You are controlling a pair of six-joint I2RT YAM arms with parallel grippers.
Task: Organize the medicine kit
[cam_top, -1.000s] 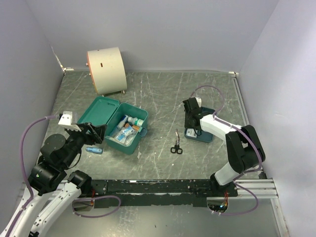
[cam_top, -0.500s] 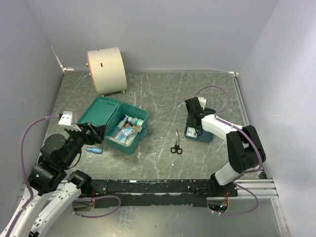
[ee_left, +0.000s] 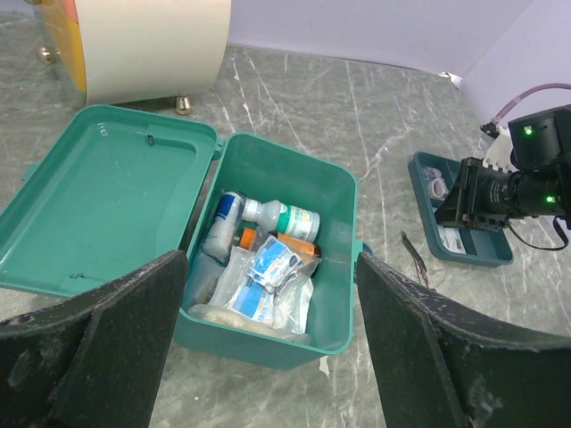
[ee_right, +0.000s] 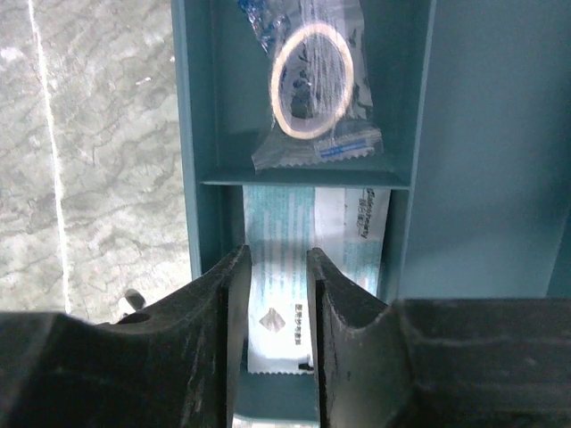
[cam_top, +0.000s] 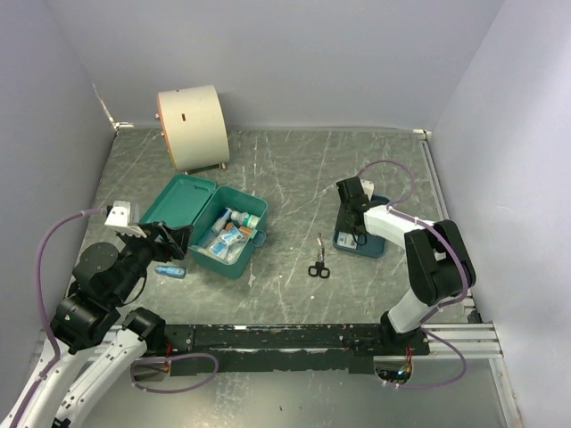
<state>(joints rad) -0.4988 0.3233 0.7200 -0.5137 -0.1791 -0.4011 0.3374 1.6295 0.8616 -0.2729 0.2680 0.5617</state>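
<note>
Table (cam_top: 294, 169): grey marbled top, fills the middle of the top view. Drum (cam_top: 192, 125): cream, lying on its side at upper left, near the back wall. Kit (cam_top: 183, 203): teal box, left of centre and below the drum, lid thrown open flat toward the upper left; the body is full of bottles (ee_left: 285, 217) and sachets (ee_left: 268, 276). Tray (cam_top: 371, 247): shallow, blue-teal and divided, right of centre, well apart from the kit. Left claw (ee_left: 270, 263): spread wide and holding nothing; in the left wrist view it is aimed at the open kit from the lower-left side, clear of it. Right claw (ee_right: 275, 267): over the tray with only a narrow gap between the jaws; its tips are above a white-and-blue packet (ee_right: 343, 232) in one tray compartment, and contact cannot be told. Scissors (cam_top: 318, 264): black handles, lying on the table between kit and tray, nearer the tray. Tape roll (ee_right: 312, 76): in a clear wrapper, in the compartment just above the packet. Blue tube (cam_top: 169, 270): on the table at lower left, just beside the kit.
</note>
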